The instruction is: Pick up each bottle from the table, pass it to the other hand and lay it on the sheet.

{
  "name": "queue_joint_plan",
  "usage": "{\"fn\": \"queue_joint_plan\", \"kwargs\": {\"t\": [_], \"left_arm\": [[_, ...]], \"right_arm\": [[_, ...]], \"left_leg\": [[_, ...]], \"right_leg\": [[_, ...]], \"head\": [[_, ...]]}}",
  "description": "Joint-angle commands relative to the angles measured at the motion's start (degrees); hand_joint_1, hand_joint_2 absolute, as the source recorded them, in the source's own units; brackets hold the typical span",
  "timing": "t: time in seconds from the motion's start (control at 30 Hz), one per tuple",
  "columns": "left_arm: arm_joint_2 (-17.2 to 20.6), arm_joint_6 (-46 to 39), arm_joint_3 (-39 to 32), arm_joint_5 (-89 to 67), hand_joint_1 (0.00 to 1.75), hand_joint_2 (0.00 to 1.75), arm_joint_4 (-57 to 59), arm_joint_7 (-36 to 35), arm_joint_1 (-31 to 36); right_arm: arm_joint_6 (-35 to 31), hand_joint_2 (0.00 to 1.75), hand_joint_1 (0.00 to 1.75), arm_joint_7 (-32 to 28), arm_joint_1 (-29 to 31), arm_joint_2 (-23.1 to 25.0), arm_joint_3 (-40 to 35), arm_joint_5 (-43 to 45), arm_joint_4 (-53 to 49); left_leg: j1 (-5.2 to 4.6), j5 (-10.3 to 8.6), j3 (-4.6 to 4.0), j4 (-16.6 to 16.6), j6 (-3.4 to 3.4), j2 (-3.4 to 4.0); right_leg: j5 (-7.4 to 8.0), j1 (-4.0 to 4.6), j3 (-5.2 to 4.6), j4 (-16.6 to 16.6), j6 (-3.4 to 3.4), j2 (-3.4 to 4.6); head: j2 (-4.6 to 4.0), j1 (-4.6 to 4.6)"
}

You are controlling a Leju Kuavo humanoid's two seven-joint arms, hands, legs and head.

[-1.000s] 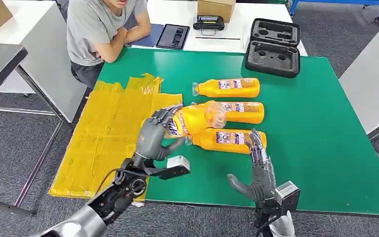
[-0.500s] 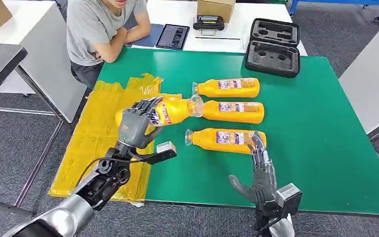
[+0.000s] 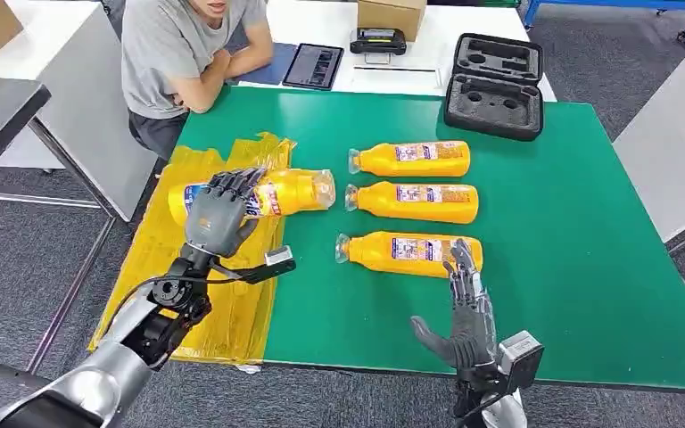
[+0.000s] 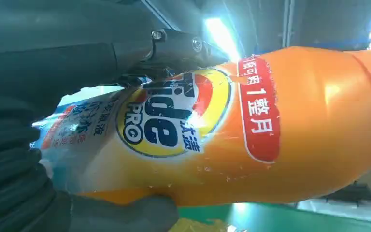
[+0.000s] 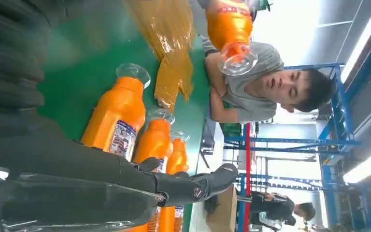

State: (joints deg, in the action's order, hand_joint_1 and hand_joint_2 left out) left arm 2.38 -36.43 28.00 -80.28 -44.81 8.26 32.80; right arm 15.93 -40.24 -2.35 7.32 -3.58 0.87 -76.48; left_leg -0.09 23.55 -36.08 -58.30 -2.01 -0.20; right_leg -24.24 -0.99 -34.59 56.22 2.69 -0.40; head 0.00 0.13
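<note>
- Our left robot hand [image 3: 217, 211] grips a bottle [image 3: 272, 193] around its labelled middle, lying sideways with the cap toward 3 o'clock. That flat attitude suits laying it down, not standing it up.
- The bottle sits over the sheet [image 3: 192, 267], which covers the table [image 3: 580, 259] at about 9 o'clock. Whether it already touches the sheet we cannot tell from the head view.
- In the left wrist view the fingers [image 4: 174, 48] wrap over the label and the thumb [image 4: 125, 215] braces underneath, so the hold looks firm.
- Our right robot hand [image 3: 468, 312] is empty, fingers spread and pointing toward 12 o'clock, at the table's near edge.
- It stands just beside the nearest bottle [image 3: 408, 253], well placed, we judge, for the next pick.
- Two more bottles [image 3: 410, 159] lie in a row beyond it, caps toward the sheet.
</note>
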Motion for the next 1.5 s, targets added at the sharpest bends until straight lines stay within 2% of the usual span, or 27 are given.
{"fn": "queue_joint_plan", "kwargs": {"t": [0.03, 0.17, 0.2, 0.3, 0.5, 0.73, 0.8, 0.93, 0.97, 1.03, 1.17, 1.3, 1.43, 1.5], "left_arm": [[4.6, 5.4, -1.2, 0.8, 1.75, 1.75, 11.0, 2.4, 7.6], [6.6, 4.4, -1.3, 1.1, 1.75, 1.75, 11.8, 3.0, 6.1], [5.8, 6.6, -1.9, 3.2, 1.75, 1.75, 13.0, 5.1, 6.4], [5.6, 7.1, -2.0, 3.7, 1.75, 1.75, 13.4, 5.3, 6.6], [4.9, 13.8, -0.4, 4.4, 1.75, 1.75, 17.2, 7.1, 7.9], [4.9, 13.8, -0.4, 4.4, 1.75, 1.75, 17.2, 7.1, 7.9], [4.7, 16.3, -1.2, 7.0, 1.75, 1.75, 17.7, 9.5, 7.5], [4.5, 18.4, -1.0, 9.0, 1.75, 1.75, 17.9, 11.2, 6.4], [4.5, 18.7, -1.0, 9.4, 1.75, 1.75, 18.0, 11.5, 6.4], [4.5, 18.7, -1.0, 9.4, 1.75, 1.75, 18.0, 11.5, 6.4], [4.5, 18.7, -1.0, 9.4, 1.75, 1.75, 18.0, 11.5, 6.4], [4.5, 18.7, -1.0, 9.4, 1.75, 1.75, 18.0, 11.5, 6.4], [4.7, 20.2, -0.6, 10.0, 1.75, 1.75, 18.5, 12.5, 6.8], [4.8, 20.3, -0.8, 10.3, 1.75, 1.75, 18.6, 12.5, 6.6]], "right_arm": [[0.5, 1.75, 0.00, 0.2, 2.4, 0.8, -1.5, 0.2, 5.7], [0.9, 1.75, 0.00, 0.2, 2.7, 0.5, -2.2, 0.2, 6.7], [0.8, 1.75, 0.00, 0.2, 3.1, 0.6, -2.5, 0.0, 7.6], [0.7, 1.75, 0.00, 0.2, 3.3, 0.7, -2.6, 0.0, 7.8], [0.7, 1.75, 0.00, 0.2, 4.4, 0.6, -3.4, 0.0, 10.0], [0.7, 1.75, 0.00, 0.2, 4.4, 0.6, -3.4, 0.0, 10.0], [1.0, 1.75, 0.00, 0.2, 4.5, 0.6, -3.6, 0.1, 10.4], [0.8, 1.75, 0.00, 0.2, 5.4, 0.4, -4.3, -0.3, 11.7], [0.8, 1.75, 0.00, 0.2, 5.5, 0.4, -4.3, -0.3, 11.8], [0.8, 1.75, 0.00, 0.2, 5.5, 0.4, -4.3, -0.3, 11.8], [0.8, 1.75, 0.00, 0.2, 5.5, 0.4, -4.3, -0.3, 11.8], [0.8, 1.75, 0.00, 0.2, 5.5, 0.4, -4.3, -0.3, 11.8], [0.8, 1.75, 0.00, 0.2, 5.4, 0.2, -4.5, -0.3, 11.9], [0.8, 1.75, 0.00, 0.2, 5.2, 0.1, -4.6, -0.4, 11.8]], "left_leg": [[0.12, 0.12, 0.24, 0.0, 0.15, 0.20], [0.08, 0.06, 0.21, 0.0, 0.12, 0.21], [0.09, 0.08, 0.25, 0.0, 0.13, 0.25], [0.13, 0.05, 0.17, 0.0, 0.12, 0.16], [0.14, 0.10, 0.27, 0.0, 0.14, 0.13], [0.08, 0.03, 0.11, 0.0, 0.12, 0.05], [0.08, 0.03, 0.11, 0.0, 0.12, 0.05], [0.10, 0.08, 0.24, 0.0, 0.13, 0.14], [0.17, 0.20, 0.55, 0.1, 0.21, 0.21], [0.09, 0.04, 0.14, 0.0, 0.11, 0.08], [0.14, 0.14, 0.37, 0.0, 0.17, 0.10], [0.07, 0.03, 0.11, 0.0, 0.10, 0.04], [0.19, 0.24, 0.60, 0.0, 0.25, 0.12], [0.08, 0.04, 0.13, 0.0, 0.12, 0.04]], "right_leg": [[-0.05, 0.12, 0.19, 0.0, -0.16, 0.22], [0.00, 0.09, 0.15, 0.0, -0.10, 0.24], [-0.02, 0.09, 0.17, 0.0, -0.12, 0.27], [-0.02, 0.12, 0.11, 0.0, -0.10, 0.17], [-0.06, 0.12, 0.25, 0.0, -0.13, 0.15], [-0.03, 0.07, 0.09, 0.0, -0.10, 0.06], [-0.03, 0.07, 0.08, 0.0, -0.10, 0.06], [-0.04, 0.09, 0.19, 0.0, -0.11, 0.16], [-0.13, 0.17, 0.50, -0.1, -0.21, 0.24], [-0.03, 0.08, 0.11, 0.0, -0.09, 0.09], [-0.12, 0.13, 0.35, 0.0, -0.17, 0.12], [-0.04, 0.06, 0.08, 0.0, -0.09, 0.06], [-0.20, 0.18, 0.57, -0.1, -0.27, 0.15], [-0.05, 0.07, 0.11, 0.0, -0.10, 0.06]], "head": [[0.00, 0.00], [0.00, -0.02], [0.00, -0.02], [0.00, 0.00], [0.00, -0.02], [0.00, 0.00], [0.00, -0.02], [0.00, -0.02], [0.00, 0.00], [0.00, 0.00], [0.00, 0.00], [0.00, 0.00], [0.00, 0.00], [0.00, -0.02]]}}
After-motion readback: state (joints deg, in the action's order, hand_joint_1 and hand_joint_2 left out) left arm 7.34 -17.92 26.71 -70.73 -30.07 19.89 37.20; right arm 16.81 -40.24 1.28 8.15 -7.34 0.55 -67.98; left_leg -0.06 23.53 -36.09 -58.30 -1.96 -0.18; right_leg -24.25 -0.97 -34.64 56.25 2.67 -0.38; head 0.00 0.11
